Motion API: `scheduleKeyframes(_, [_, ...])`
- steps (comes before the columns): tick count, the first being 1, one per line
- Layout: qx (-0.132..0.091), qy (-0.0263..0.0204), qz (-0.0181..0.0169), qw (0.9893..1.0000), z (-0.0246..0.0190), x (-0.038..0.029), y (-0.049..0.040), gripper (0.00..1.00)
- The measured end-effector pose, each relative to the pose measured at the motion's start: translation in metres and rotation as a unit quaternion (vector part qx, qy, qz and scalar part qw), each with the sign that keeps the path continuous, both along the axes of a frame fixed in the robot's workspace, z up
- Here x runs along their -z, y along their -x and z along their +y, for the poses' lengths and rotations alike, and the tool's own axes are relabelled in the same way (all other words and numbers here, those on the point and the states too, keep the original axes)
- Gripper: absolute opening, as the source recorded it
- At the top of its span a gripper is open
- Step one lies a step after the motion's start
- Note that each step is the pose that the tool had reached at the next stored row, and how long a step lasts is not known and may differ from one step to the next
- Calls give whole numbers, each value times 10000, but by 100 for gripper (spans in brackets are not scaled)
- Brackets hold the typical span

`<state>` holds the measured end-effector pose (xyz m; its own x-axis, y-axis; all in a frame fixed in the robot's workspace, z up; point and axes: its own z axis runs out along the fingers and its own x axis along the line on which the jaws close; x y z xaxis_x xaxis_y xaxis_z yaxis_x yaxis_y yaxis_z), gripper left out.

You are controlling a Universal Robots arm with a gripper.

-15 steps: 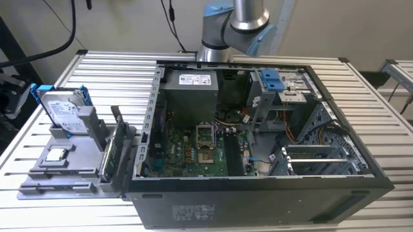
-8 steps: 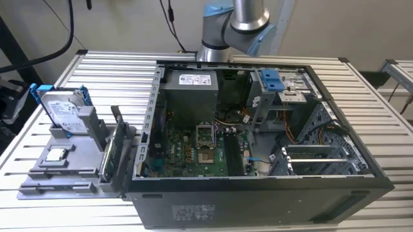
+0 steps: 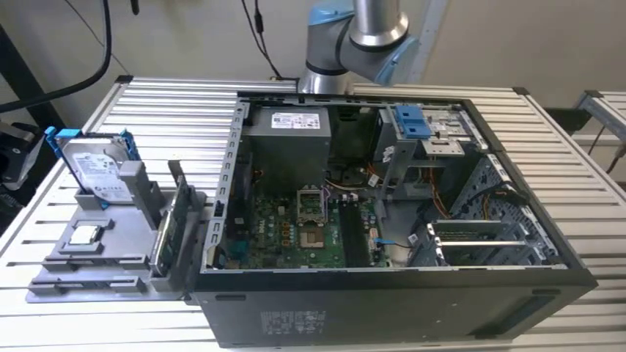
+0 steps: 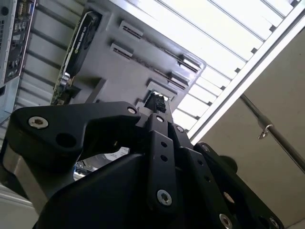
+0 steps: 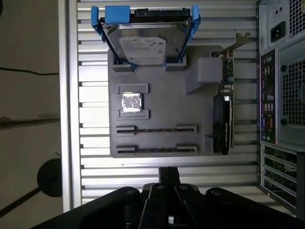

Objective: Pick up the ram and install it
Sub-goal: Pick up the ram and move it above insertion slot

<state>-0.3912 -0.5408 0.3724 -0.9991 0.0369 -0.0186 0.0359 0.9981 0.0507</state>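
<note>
Beyond the jaws, pinched together on nothing, bare slatted table lay open up to the near edge of the grey holder. It carried one hard drive, one processor, one upright card and two slots, with the ram seemingly edge-on in the farther.

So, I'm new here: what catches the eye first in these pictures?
The open black computer tower lies on the slatted metal table, green motherboard exposed. At the exterior view's left, a grey fixture tray holds an upright silver hard drive in a blue bracket. In the first wrist view the black pincer hangs shut just off that tray.
</note>
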Motion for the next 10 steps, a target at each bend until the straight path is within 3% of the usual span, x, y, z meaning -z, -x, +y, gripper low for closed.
scheduleKeyframes(10, [-25, 0, 1, 10000, 0, 0, 0, 11])
